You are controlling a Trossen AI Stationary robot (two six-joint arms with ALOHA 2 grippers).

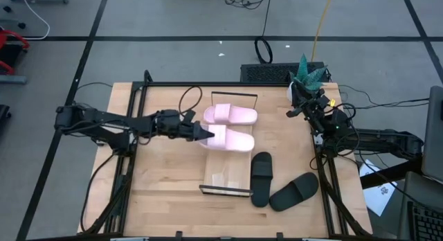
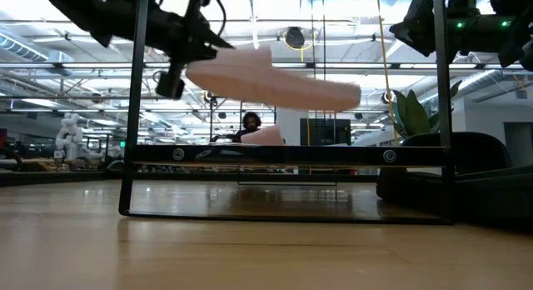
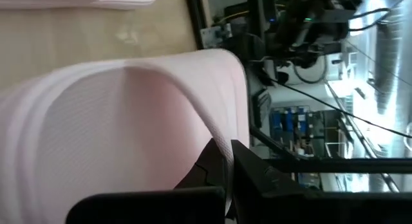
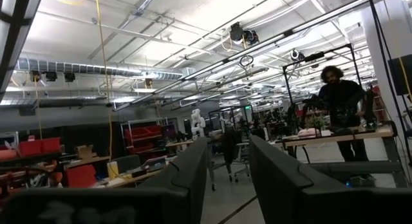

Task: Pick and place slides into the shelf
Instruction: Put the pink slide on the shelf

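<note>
My left gripper is shut on a light pink slide, which shows lifted in the low view above the shelf. The second pink slide lies sole down on the shelf's far part. Two black slides lie on the table to the right of the shelf's near end. My right gripper waits open near the table's far right corner, its fingers pointing into the room. My left gripper pinches a thin pink wall of the slide between its two fingers, at the slide's left end. It comes level from the table's left. The slide is lifted clear and sticks out sideways from the fingers, tilted slightly down toward its free end.
Black wire frames stand at the shelf's far end and near end. A potted plant stands at the far right corner beside my right arm. A person stands in the room behind the table.
</note>
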